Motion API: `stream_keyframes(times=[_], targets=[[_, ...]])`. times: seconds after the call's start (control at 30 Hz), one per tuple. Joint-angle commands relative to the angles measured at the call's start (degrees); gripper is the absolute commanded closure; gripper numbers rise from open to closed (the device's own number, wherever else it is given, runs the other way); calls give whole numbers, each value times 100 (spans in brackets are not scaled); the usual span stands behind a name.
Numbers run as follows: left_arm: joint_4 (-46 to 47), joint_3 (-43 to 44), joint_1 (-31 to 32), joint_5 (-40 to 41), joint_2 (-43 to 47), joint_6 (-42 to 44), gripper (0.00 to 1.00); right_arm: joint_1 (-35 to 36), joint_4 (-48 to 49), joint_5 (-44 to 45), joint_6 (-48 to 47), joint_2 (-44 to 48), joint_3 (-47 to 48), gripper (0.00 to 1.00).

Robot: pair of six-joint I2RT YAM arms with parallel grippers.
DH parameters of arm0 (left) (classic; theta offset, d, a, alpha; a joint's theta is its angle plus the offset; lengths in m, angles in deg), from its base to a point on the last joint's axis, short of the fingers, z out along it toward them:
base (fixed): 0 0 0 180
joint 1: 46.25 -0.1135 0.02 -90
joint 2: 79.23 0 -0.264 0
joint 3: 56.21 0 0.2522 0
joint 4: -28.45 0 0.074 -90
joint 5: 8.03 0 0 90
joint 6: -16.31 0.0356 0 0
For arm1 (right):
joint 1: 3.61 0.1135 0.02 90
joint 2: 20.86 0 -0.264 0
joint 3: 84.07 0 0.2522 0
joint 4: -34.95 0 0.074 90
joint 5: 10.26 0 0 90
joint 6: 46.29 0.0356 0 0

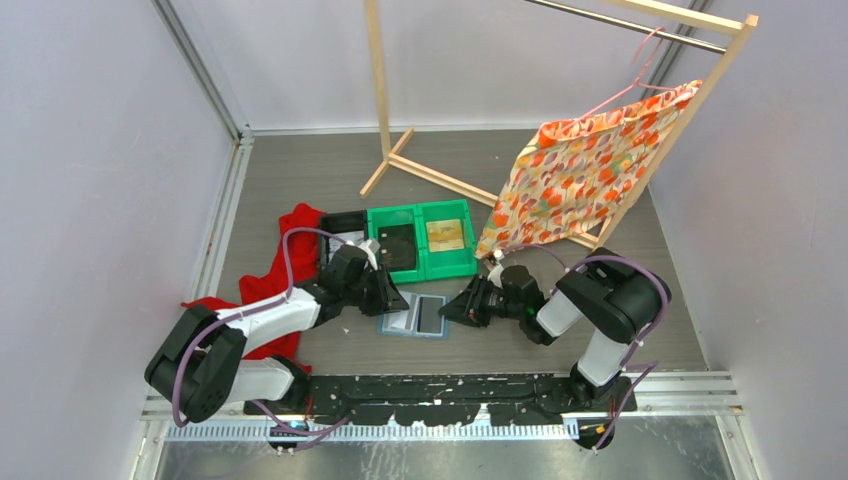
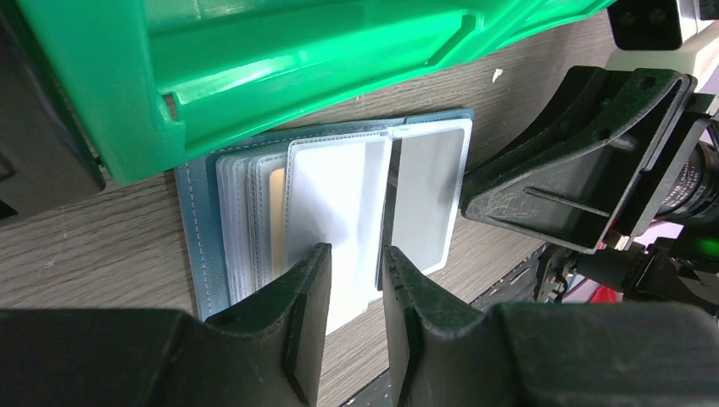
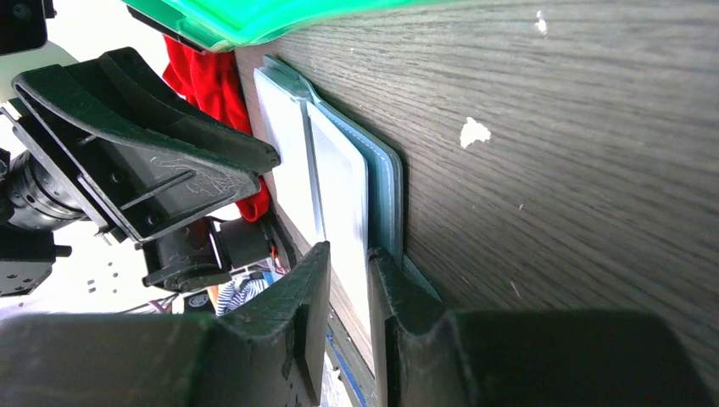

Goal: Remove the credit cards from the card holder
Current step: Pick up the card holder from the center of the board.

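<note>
The slate-blue card holder (image 1: 413, 316) lies open on the table in front of the green bins, pale pockets up. A greyish credit card (image 2: 428, 191) sits in its right-hand pocket, and a whitish one (image 2: 335, 199) shows in the clear leaf beside it. My left gripper (image 2: 354, 251) hangs over the holder's left half, jaws a narrow gap apart, the white leaf showing behind the gap. My right gripper (image 3: 349, 251) is at the holder's (image 3: 383, 182) right edge. Its jaws are slightly apart, with the pale leaf's edge (image 3: 343, 203) running into the gap and nothing pinched.
Two joined green bins (image 1: 420, 240) stand just behind the holder, close over the left gripper (image 1: 392, 297). A red cloth (image 1: 285, 255) lies at the left. A wooden rack (image 1: 400, 150) with a patterned cloth (image 1: 590, 170) stands behind. The right gripper (image 1: 452, 310) faces the left one across the holder.
</note>
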Motion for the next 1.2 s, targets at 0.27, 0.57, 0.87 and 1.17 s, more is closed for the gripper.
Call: stream_keyframes(times=[0.27, 0.57, 0.87, 1.17], targets=[[-648, -432, -63, 574, -342, 193, 68, 82, 414, -195, 45, -270, 36, 74], [-693, -423, -67, 512, -199, 155, 68, 83, 1182, -189, 328, -764, -28, 88], [-1815, 159, -63, 274, 1240, 79, 66, 71, 1449, -288, 391, -240, -228, 99], [-1724, 395, -64, -705, 1697, -250, 63, 68, 1519, -584, 382, 531, -217, 99]])
